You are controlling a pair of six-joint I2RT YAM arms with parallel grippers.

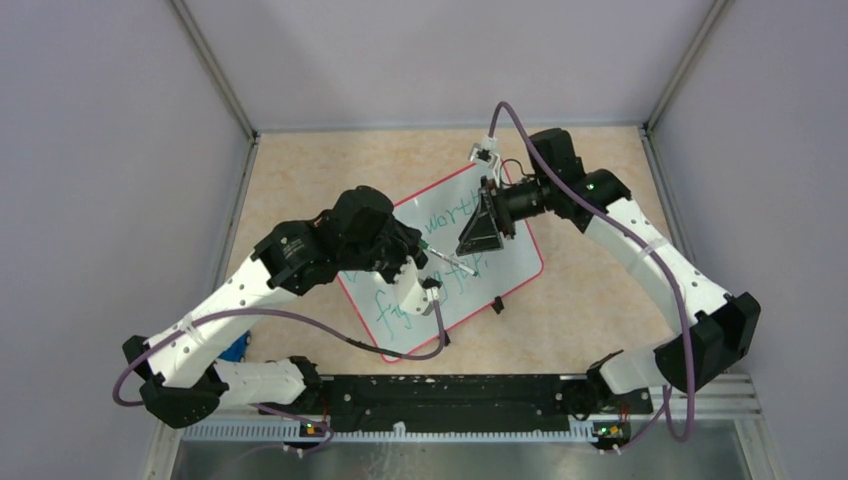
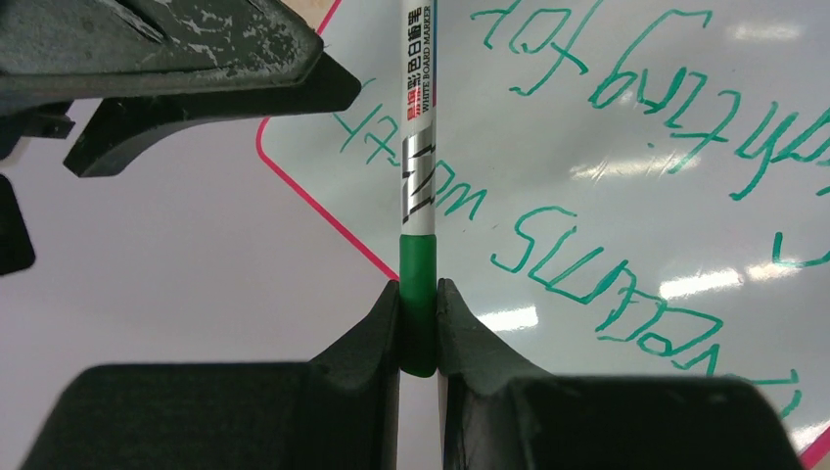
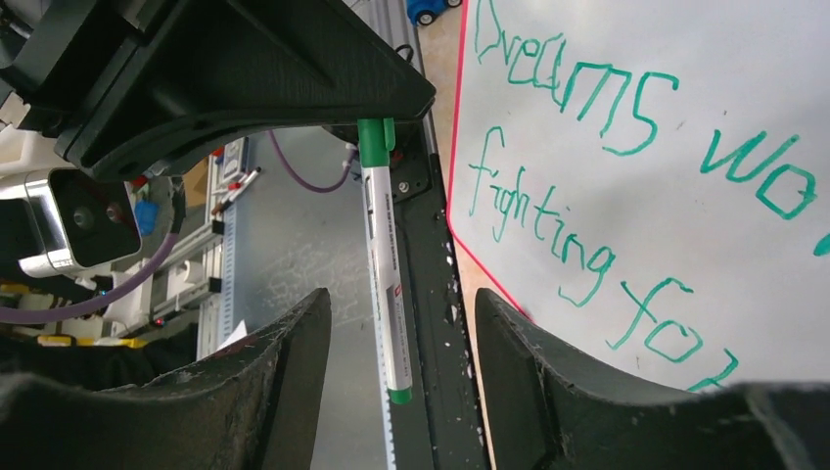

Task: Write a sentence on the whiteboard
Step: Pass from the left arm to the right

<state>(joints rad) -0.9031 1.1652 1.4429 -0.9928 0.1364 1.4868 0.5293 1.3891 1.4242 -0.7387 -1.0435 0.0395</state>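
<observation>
Left gripper [image 2: 419, 323] pinches the marker [image 2: 419, 147] by its green end; right gripper [image 3: 401, 333] stands spread just short of the other end.
The whiteboard [image 1: 515, 255] sits askew mid-table [image 1: 600, 300], short of every edge, with the sentence [image 3: 563, 83] across it.

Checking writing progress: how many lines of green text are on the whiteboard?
2. The top line, "Dreams wo…", runs off the right wrist view; the second line, "fighting for", sits below it on the whiteboard. The left arm hides part of the board from above.

Red-rimmed whiteboard [image 1: 505, 262] lies askew, bearing the green two-line sentence [image 3: 548, 235] "Dreams worth fighting for".
</observation>
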